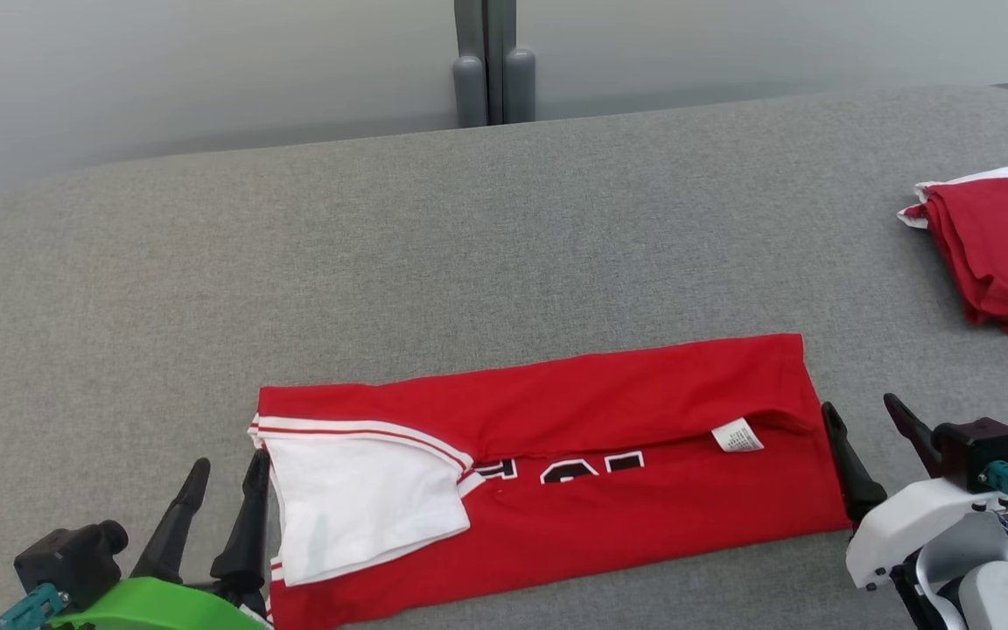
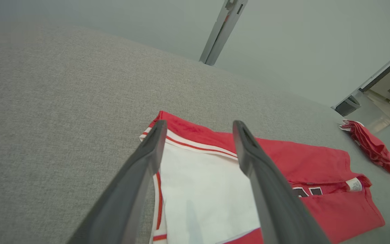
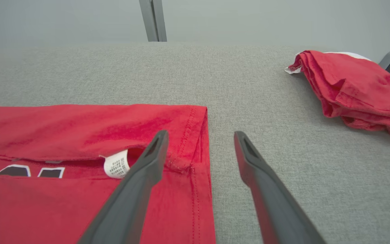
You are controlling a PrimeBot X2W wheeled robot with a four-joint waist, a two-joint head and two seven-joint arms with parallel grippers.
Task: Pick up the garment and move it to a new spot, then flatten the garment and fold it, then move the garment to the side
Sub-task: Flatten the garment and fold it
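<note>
The red T-shirt lies near my edge of the table, folded into a long band. My left end effector and right end effector stand open at its ends, empty. I reckon crosswise folds and the move aside remain

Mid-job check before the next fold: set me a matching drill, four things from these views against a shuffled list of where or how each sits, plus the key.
Things:
1. left tool
2. right tool
3. care label
4. red garment pile

Places or states:
A. far right on the grey table, apart from the folded red shirt
B. open, at the shirt's right end
C. open, beside the white sleeve
D. peeking from under the shirt's top fold

Pairs: 1-C, 2-B, 3-D, 4-A
</note>
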